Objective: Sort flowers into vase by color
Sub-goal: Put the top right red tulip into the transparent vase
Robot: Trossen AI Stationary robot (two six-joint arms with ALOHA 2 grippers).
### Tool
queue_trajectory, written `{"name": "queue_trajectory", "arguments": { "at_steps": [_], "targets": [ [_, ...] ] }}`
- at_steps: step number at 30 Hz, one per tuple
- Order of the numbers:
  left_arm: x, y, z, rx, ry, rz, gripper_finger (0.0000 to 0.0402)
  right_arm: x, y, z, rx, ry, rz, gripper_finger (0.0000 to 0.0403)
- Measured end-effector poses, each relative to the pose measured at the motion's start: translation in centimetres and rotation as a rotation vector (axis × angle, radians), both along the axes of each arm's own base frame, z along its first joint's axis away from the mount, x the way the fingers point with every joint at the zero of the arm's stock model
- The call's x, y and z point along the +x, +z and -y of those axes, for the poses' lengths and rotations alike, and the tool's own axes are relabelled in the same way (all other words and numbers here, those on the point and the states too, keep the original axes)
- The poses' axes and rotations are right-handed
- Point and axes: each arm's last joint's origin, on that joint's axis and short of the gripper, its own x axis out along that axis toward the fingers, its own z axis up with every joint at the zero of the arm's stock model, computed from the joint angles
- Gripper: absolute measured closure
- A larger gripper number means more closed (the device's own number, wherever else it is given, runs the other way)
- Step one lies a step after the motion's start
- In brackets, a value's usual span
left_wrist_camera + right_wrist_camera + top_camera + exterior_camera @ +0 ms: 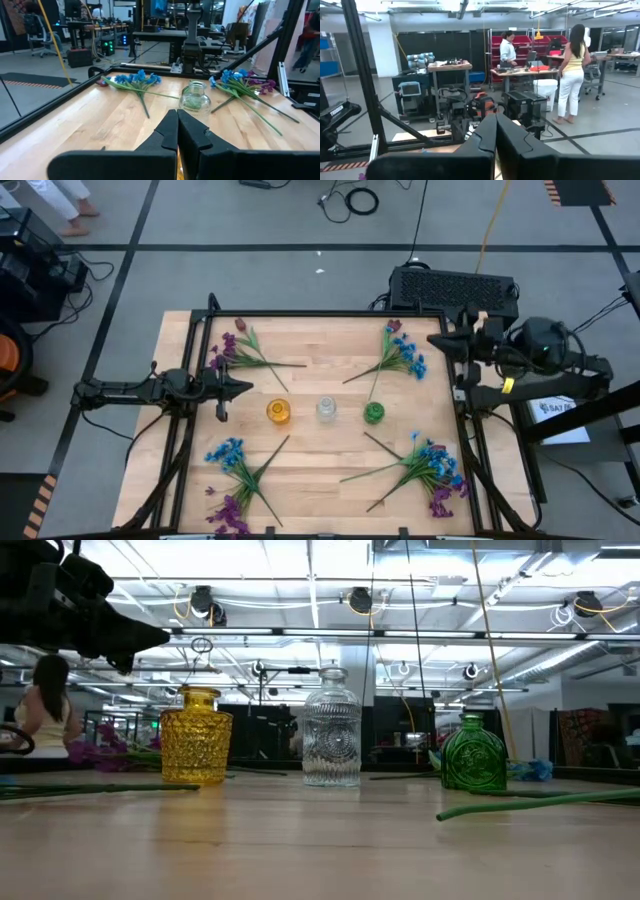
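Observation:
Four bunches of flowers lie flat on the wooden table: far left [243,350], far right [398,356], near left [233,472] and near right [428,471]. They carry blue, purple and dark red blossoms on green stems. Three vases stand upright in a row at the middle: yellow [278,411], clear [327,409] and green [373,413]. My left gripper [247,387] is shut and empty at the table's left side, pointing level toward the vases [195,97]. My right gripper [434,340] is shut and empty, raised high over the far right edge, pointing level.
A black frame [300,313] runs around the table. Bare wood lies between the vases and the bunches. A long stem [540,802] lies in front of the green vase [474,752]. People stand [572,70] in the room beyond.

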Motion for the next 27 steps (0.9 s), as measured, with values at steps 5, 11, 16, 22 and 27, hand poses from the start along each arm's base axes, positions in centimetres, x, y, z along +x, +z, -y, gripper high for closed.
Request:
{"name": "queue_trajectory", "arguments": {
  "at_steps": [5,11,16,22,27],
  "targets": [
    [0.0,0.0,0.0,0.0,0.001,0.0,0.04,3.1,0.3,0.0,-0.025,0.001,-0.08,0.0403],
    [0.0,0.0,0.0,0.0,0.001,-0.001,0.04,7.8,-3.1,0.0,-0.01,0.007,-0.192,0.0401],
    [0.0,0.0,0.0,-0.001,0.001,-0.001,0.04,10.8,-5.5,0.0,-0.008,0.007,-0.183,0.0377],
    [0.0,-0.1,0.0,-0.003,0.003,-0.005,0.04,13.0,-7.6,0.0,0.014,0.006,-0.244,0.0313],
    [0.0,-0.1,-0.2,-0.026,0.059,-0.002,0.04,14.2,-8.7,-0.2,0.034,0.009,-0.294,0.0247]
  ]
}}
